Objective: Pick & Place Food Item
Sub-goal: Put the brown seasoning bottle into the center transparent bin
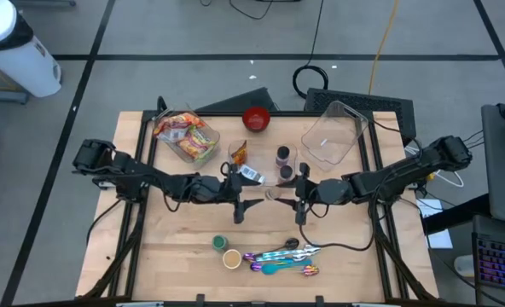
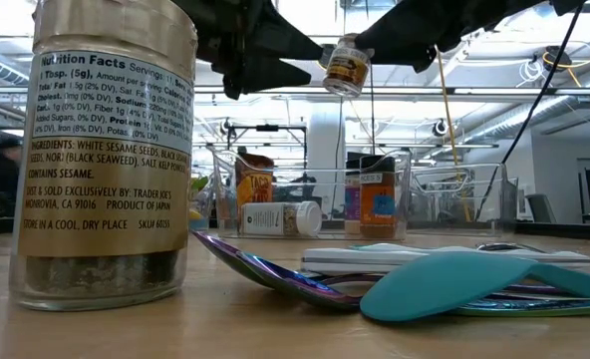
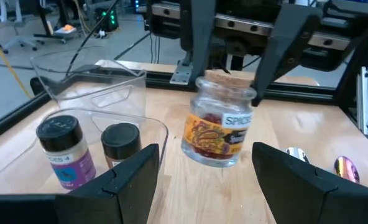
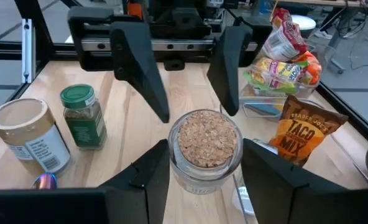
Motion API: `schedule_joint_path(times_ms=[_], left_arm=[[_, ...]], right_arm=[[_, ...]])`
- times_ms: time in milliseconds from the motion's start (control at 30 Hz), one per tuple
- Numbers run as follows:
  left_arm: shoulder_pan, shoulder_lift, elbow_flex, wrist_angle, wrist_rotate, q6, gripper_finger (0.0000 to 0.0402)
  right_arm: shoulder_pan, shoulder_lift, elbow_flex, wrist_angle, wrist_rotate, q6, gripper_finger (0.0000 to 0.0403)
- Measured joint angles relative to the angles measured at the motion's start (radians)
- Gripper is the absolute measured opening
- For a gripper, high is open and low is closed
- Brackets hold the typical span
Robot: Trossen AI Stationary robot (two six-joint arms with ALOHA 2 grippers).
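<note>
Seen from above, a cork-stoppered spice jar (image 1: 274, 194) is held over the table's middle between the left gripper (image 1: 246, 203) and the right gripper (image 1: 298, 199). At table height, the jar (image 2: 346, 66) is seen lifted clear, tilted. From the left wrist, its open jaws are spread before the jar (image 3: 217, 121). From the right wrist, the jar (image 4: 205, 151) is clasped by its neck.
</note>
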Motion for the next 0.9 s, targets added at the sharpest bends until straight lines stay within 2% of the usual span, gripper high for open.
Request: schedule_joint_path(times_ms=[233, 433, 600, 900], left_arm=[[0.0, 0.019, 0.0, 0.031, 0.002, 0.004, 0.0267], [0.0, 0.118, -0.002, 0.104, 0.008, 0.119, 0.0267], [0.028, 0.144, -0.002, 0.232, 0.046, 0.103, 0.0267], [0.034, 0.144, -0.001, 0.229, 0.064, 0.087, 0.0267]], right_arm=[[0.0, 0.005, 0.0, 0.001, 0.0, 0.0, 0.0159], [0.0, 0.005, 0.0, 0.005, -0.001, -0.003, 0.0159], [-0.001, 0.005, 0.001, 0.003, 0.0, -0.003, 0.016], [-0.001, 0.034, 0.001, 0.041, -0.02, -0.003, 0.016]])
